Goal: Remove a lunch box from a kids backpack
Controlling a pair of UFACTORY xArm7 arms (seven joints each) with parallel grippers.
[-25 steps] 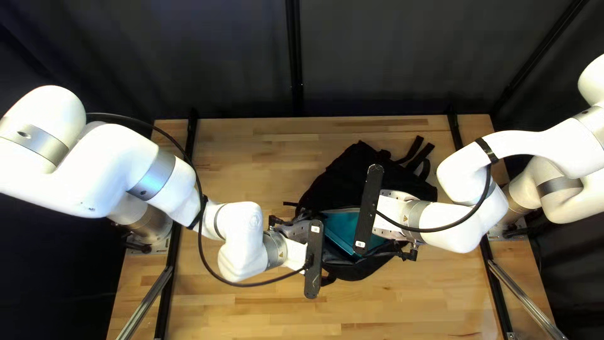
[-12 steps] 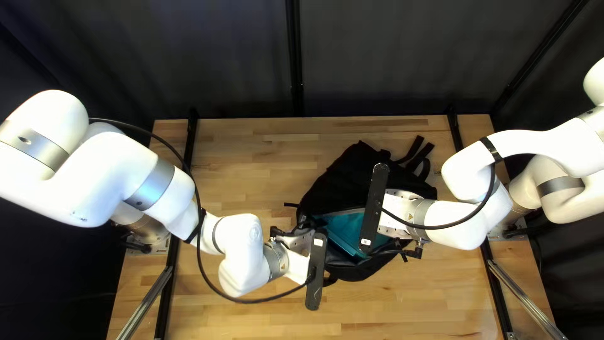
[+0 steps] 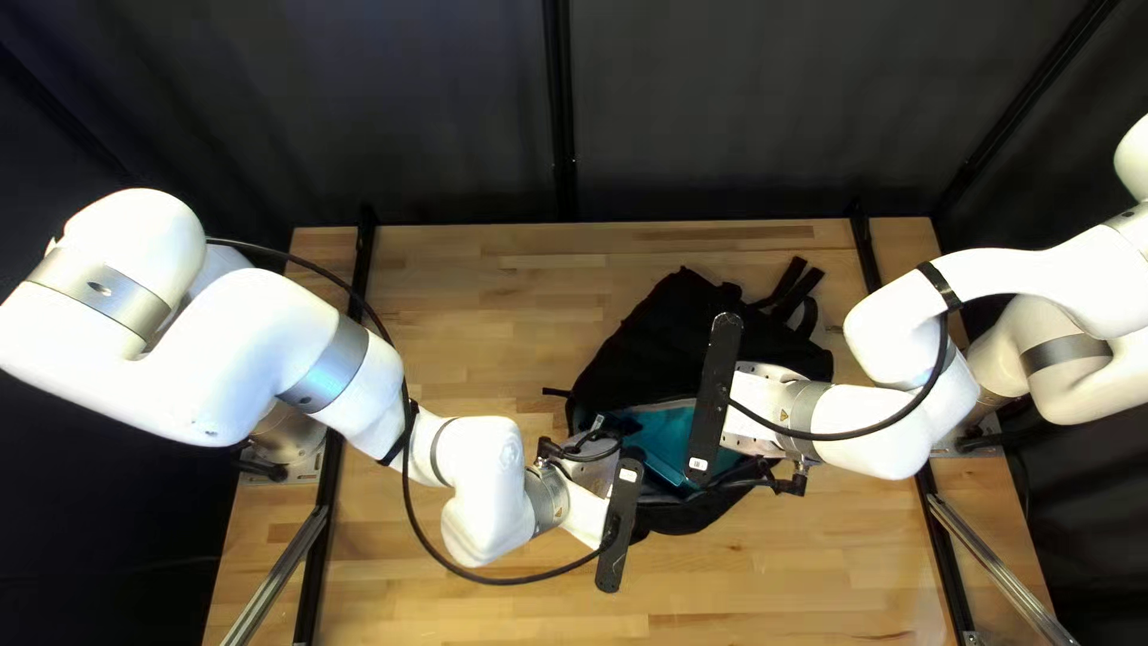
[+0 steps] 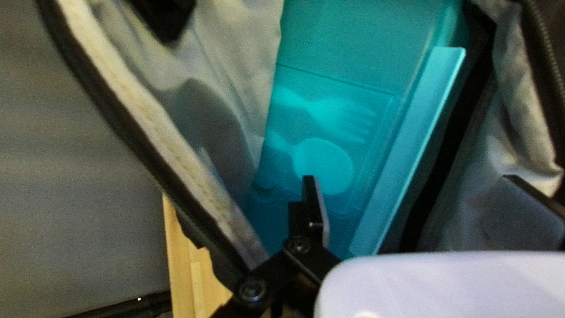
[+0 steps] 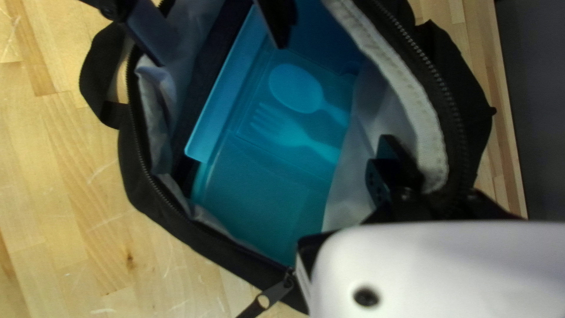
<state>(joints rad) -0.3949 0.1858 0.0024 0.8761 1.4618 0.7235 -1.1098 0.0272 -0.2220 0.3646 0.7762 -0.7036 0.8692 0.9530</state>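
A black kids backpack (image 3: 668,336) lies on the wooden table, its mouth facing the near edge. Inside stands a teal lunch box (image 5: 265,176) with a spoon and fork moulded in its lid. My right gripper (image 5: 408,183) is shut on the backpack's padded rim (image 5: 423,132) and holds the mouth open; only its inner finger shows. My left gripper (image 4: 415,212) is open and reaches into the mouth. One finger (image 4: 309,207) lies against the lid's face. The other (image 4: 521,216) is beside the grey lining, with the lunch box's pale edge (image 4: 410,145) between them.
Backpack straps (image 3: 798,278) trail toward the table's far right. A carry loop (image 5: 95,88) and a zipper pull (image 5: 265,300) hang at the mouth. Bare table (image 3: 484,287) lies left of and behind the backpack. Black frame rails run along both table sides.
My left arm has moved right and toward the near edge, pushing its gripper deeper into the backpack's mouth. The right arm has barely moved, its gripper still on the rim.
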